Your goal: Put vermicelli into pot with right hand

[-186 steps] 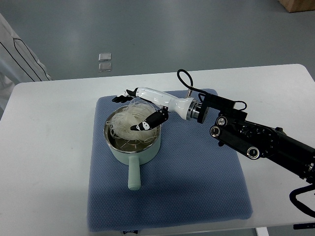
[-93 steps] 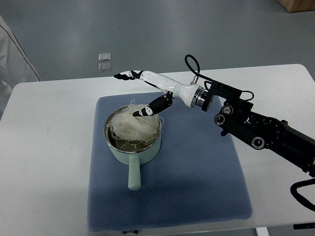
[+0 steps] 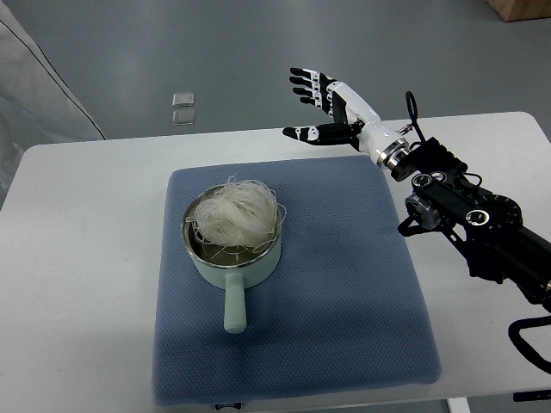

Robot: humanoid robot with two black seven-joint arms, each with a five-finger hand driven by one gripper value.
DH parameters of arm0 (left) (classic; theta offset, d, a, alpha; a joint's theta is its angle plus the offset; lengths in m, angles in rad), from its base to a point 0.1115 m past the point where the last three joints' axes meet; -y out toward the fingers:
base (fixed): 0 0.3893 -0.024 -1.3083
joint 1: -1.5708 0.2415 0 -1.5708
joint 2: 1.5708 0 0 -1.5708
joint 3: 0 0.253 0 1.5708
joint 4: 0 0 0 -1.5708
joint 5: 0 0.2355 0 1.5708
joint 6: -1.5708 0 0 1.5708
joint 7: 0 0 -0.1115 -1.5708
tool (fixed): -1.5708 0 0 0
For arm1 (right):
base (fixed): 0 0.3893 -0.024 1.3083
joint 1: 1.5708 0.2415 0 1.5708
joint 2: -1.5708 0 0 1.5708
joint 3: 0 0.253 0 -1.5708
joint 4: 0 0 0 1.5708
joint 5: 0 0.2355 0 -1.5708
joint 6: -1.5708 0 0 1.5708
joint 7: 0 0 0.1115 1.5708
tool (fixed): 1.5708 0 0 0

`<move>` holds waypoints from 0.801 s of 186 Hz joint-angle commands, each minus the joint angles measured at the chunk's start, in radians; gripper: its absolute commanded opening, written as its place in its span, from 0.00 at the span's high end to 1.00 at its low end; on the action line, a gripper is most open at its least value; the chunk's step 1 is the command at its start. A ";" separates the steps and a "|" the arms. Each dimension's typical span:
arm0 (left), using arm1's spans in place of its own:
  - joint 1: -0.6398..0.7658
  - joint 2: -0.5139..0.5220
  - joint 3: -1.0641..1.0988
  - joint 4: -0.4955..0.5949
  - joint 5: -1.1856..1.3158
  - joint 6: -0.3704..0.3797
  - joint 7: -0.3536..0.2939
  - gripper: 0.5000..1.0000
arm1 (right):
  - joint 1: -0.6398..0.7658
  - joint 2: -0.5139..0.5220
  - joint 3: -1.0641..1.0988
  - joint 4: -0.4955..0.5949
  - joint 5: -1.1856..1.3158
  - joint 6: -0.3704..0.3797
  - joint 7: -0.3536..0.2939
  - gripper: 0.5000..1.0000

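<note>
We are seeing the right hand [image 3: 331, 107] lifted well clear of the pot [image 3: 232, 245] now; half a second ago its thumb was hanging just above the noodles, and a second ago the hand was down at the rim among them; it is now hovering up and to the right, past the far edge of the blue mat [image 3: 344, 284] and over the white table [image 3: 86, 258]. Its fingers [image 3: 303, 84] are spreading wide, the thumb standing apart below them (the palm facing left), and they are holding and touching nothing; the hand is empty. The vermicelli [image 3: 235, 211] is sitting as a pale tangled nest in the pale green pot, heaped above the rim with a few strands trailing over the edge; the pot is resting on the mat with its handle pointing toward us.
</note>
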 commanded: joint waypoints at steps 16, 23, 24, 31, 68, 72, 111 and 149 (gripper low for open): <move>0.001 0.000 0.001 0.000 0.000 0.001 0.000 0.00 | -0.010 0.000 0.001 -0.070 0.220 -0.007 0.001 0.18; 0.001 0.000 -0.001 0.000 0.000 0.000 0.000 0.00 | -0.012 0.003 0.001 -0.079 0.262 -0.011 0.001 0.18; 0.001 0.000 -0.001 0.000 0.000 0.000 0.000 0.00 | -0.012 0.003 0.001 -0.079 0.262 -0.011 0.001 0.18; 0.000 0.000 -0.001 0.000 0.000 0.000 0.000 0.00 | -0.013 0.003 0.000 -0.089 0.318 -0.014 0.001 0.18; 0.001 0.000 0.001 0.000 0.000 0.000 0.000 0.00 | -0.032 0.003 0.001 -0.125 0.527 -0.021 0.001 0.17; 0.000 0.000 0.001 0.000 0.000 0.001 0.000 0.00 | -0.033 0.005 0.001 -0.135 0.539 -0.024 0.002 0.17; 0.001 0.000 -0.001 0.000 0.000 0.000 0.000 0.00 | -0.039 0.032 0.000 -0.167 0.553 -0.054 0.005 0.16; 0.001 0.000 0.001 0.000 0.000 0.000 0.000 0.00 | -0.052 0.037 0.001 -0.165 0.553 -0.071 0.009 0.16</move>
